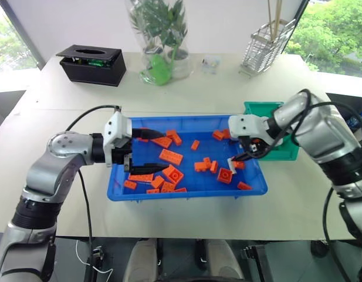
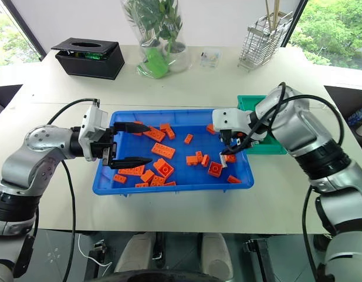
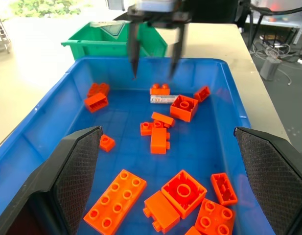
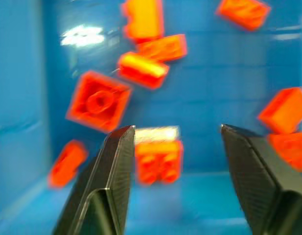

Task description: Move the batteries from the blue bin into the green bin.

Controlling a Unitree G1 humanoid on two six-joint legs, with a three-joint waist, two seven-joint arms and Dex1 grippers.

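From the head camera, the blue bin (image 1: 260, 187) sits in the middle of the white table (image 1: 63, 211), scattered with orange bricks (image 1: 171, 156). The green bin (image 1: 289, 154) stands touching its far right corner. The left gripper (image 1: 146, 150) reaches in level from the bin's left side, fingers spread apart and empty. The right gripper (image 1: 244, 157) points down over the bin's right end, just above the bricks. A black box (image 1: 91, 64), a plant vase (image 1: 163, 59) and a wire basket (image 1: 264, 50) stand along the table's far edge.

In the left wrist view, one silver battery (image 3: 164, 99) lies flat on the blue floor, touching a small orange brick and just beside a square one. The right gripper's fingers (image 3: 134, 49) hang above it, apart and holding nothing.

In the right wrist view, the battery (image 4: 156, 134) lies against a small brick between the parted fingers (image 4: 116, 166), below them and untouched.
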